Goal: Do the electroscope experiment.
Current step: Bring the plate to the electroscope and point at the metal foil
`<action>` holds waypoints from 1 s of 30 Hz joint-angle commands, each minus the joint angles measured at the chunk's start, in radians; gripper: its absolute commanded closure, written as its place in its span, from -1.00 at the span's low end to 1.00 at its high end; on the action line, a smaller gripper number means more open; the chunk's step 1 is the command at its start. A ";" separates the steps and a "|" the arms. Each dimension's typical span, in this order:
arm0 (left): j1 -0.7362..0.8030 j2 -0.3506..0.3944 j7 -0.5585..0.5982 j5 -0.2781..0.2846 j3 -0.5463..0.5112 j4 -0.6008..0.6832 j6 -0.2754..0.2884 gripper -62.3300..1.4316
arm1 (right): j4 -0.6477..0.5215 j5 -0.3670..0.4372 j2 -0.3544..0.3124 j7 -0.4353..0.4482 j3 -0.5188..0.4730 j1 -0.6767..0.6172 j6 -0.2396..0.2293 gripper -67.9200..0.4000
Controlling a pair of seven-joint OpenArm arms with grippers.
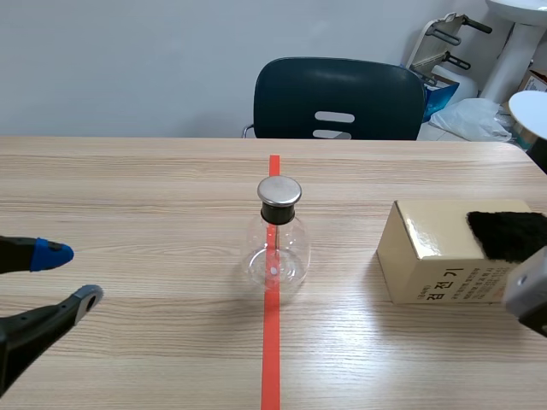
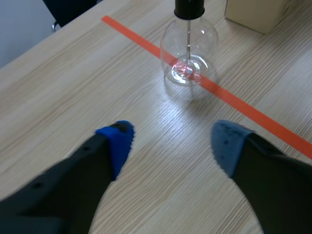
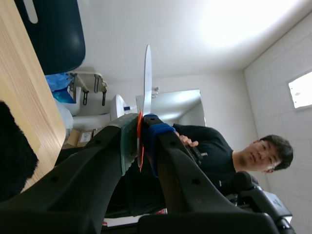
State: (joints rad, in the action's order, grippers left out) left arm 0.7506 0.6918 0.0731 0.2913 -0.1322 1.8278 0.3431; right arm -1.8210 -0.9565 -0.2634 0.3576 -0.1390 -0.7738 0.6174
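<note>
A clear glass electroscope flask [image 1: 275, 248] with a round metal cap [image 1: 279, 192] stands on the orange-red tape line at the table's middle. My left gripper [image 1: 70, 275] hovers open near the left edge, apart from the flask [image 2: 189, 48], which lies ahead of its blue pads [image 2: 119, 141] with bare table between them. My right gripper [image 3: 141, 134] is tipped upward and shut on a thin white disc [image 3: 147, 73] with an orange-red part at the pads. That disc [image 1: 530, 115] shows at the far right, above the table.
A gold cardboard box [image 1: 453, 252] stands right of the flask with a black furry cloth [image 1: 508, 233] on top. A dark chair [image 1: 338, 98] sits behind the far edge. A person [image 3: 214, 146] appears beyond the right gripper.
</note>
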 commanded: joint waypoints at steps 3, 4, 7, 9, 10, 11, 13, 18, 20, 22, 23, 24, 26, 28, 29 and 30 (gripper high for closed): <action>-0.049 0.010 0.014 0.016 -0.007 -0.045 0.060 0.60 | -0.024 0.026 -0.016 -0.008 -0.034 0.003 0.012 0.96; -0.074 0.010 0.018 0.030 -0.004 -0.069 0.082 0.74 | -0.026 0.031 -0.016 -0.008 -0.040 0.003 0.012 0.96; -0.161 0.006 0.045 0.069 0.002 -0.159 0.148 0.87 | -0.032 0.053 -0.016 -0.008 -0.054 0.003 0.012 0.96; -0.225 0.004 0.081 0.069 0.017 -0.227 0.183 0.87 | -0.034 0.065 -0.016 -0.007 -0.061 0.004 0.012 0.96; -0.259 0.002 0.097 0.069 0.029 -0.264 0.201 0.87 | -0.034 0.076 -0.016 -0.007 -0.063 0.004 0.012 0.96; -0.294 -0.001 0.111 0.068 0.042 -0.299 0.214 0.87 | -0.034 0.081 -0.016 -0.007 -0.064 0.005 0.012 0.96; -0.364 -0.013 0.122 0.064 0.071 -0.371 0.245 0.87 | -0.034 0.094 -0.016 -0.007 -0.064 0.006 0.012 0.96; -0.528 -0.063 0.122 0.028 0.165 -0.542 0.309 0.86 | -0.034 0.113 -0.016 -0.007 -0.066 0.007 0.012 0.96; -0.578 -0.087 0.138 0.014 0.205 -0.600 0.317 0.86 | -0.034 0.113 -0.016 -0.006 -0.066 0.010 0.012 0.96; -0.627 -0.115 0.171 -0.018 0.245 -0.656 0.319 0.86 | -0.034 0.118 -0.016 -0.007 -0.066 0.018 0.012 0.96; -0.649 -0.129 0.179 -0.029 0.264 -0.680 0.319 0.86 | -0.034 0.122 -0.016 -0.008 -0.066 0.026 0.012 0.96; -0.670 -0.142 0.186 -0.041 0.284 -0.703 0.319 0.86 | -0.034 0.130 -0.016 -0.008 -0.066 0.034 0.012 0.96; -0.706 -0.164 0.203 -0.063 0.325 -0.743 0.319 0.86 | -0.034 0.136 -0.016 -0.011 -0.066 0.055 0.011 0.96; -0.740 -0.185 0.209 -0.085 0.366 -0.778 0.319 0.86 | -0.034 0.138 -0.016 -0.010 -0.066 0.075 0.011 0.96; -0.756 -0.196 0.216 -0.096 0.385 -0.794 0.319 0.86 | -0.034 0.138 -0.016 -0.011 -0.066 0.084 0.007 0.96; -0.769 -0.207 0.223 -0.101 0.404 -0.810 0.319 0.86 | -0.034 0.138 -0.016 -0.011 -0.066 0.093 -0.006 0.96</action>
State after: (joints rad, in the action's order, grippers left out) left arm -0.0105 0.4877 0.2714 0.1783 0.2752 0.9966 0.6567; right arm -1.8309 -0.8230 -0.2634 0.3462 -0.1905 -0.6922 0.6117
